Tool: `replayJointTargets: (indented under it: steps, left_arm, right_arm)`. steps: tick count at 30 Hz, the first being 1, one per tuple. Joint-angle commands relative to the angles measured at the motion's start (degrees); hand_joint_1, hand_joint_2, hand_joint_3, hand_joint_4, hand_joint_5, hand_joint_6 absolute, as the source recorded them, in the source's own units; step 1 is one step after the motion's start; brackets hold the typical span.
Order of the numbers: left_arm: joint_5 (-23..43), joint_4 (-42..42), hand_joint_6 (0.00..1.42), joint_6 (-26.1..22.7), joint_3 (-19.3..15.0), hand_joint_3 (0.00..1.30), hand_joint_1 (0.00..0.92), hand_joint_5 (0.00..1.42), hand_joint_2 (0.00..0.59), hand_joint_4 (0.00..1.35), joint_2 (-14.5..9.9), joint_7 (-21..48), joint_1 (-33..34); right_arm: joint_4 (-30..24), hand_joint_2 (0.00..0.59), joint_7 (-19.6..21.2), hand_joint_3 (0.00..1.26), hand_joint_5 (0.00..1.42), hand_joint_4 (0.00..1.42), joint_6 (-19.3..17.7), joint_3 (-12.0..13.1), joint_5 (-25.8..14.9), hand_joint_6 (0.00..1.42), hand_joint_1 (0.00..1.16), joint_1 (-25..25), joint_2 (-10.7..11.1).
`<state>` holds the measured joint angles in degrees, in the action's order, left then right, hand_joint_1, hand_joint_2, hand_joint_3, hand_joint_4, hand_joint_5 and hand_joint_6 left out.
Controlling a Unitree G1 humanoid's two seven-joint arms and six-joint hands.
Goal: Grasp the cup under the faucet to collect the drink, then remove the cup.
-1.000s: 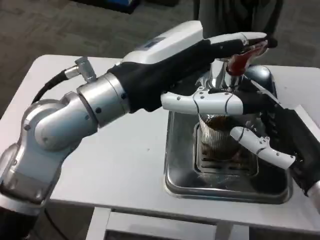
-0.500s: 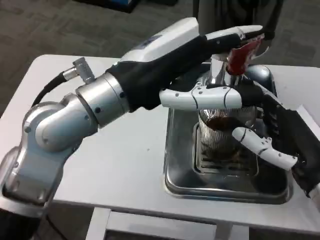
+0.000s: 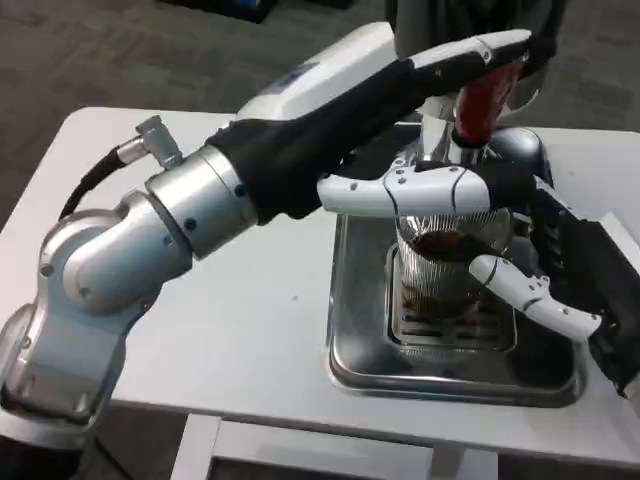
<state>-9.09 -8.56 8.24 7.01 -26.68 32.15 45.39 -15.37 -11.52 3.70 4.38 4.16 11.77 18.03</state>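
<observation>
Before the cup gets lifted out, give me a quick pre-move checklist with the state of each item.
1. Cup holds dark drink: ok.
2. Cup held upright above the tray's grate: ok.
3. Right hand wrapped around the cup: ok.
4. Left hand on the red tap handle: ok.
5. Flow from the faucet stopped: cannot tell.
6. Right hand's finger lies across the cup, as part of its grip: ok.

The left hand [image 3: 400, 130] is stretched forward from a bent silver forearm, fingers extended. The right hand [image 3: 560, 270] is reached inward, fingers curled.
</observation>
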Motion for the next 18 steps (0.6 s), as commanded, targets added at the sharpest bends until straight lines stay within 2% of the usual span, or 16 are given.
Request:
replayJointTargets:
  steps: [1,11,18]
  left_arm:
    - [0.9,-2.0,0.24,-0.4,-1.7,0.13,0.076,0.25,0.085,0.05,-0.1,-1.0,-0.4]
    - [1.2,-6.6,0.24,-2.3,-4.1,0.14,0.088,0.26,0.082,0.06,-0.2,-1.8,-0.7]
    - [1.5,-12.6,0.25,-4.7,-7.1,0.15,0.09,0.26,0.082,0.08,-0.6,-3.0,-2.4]
  right_arm:
    - [-1.3,0.269,-0.2,0.1,0.21,0.09,0.1,0.5,-1.0,0.29,0.51,-1.2,-0.1]
    - [-2.0,0.269,-0.3,0.1,0.21,0.09,0.2,0.9,-1.7,0.29,0.51,-1.7,0.3]
    - [-2.4,0.269,-0.7,0.1,0.21,0.09,0.1,1.4,-2.2,0.29,0.51,-2.3,0.5]
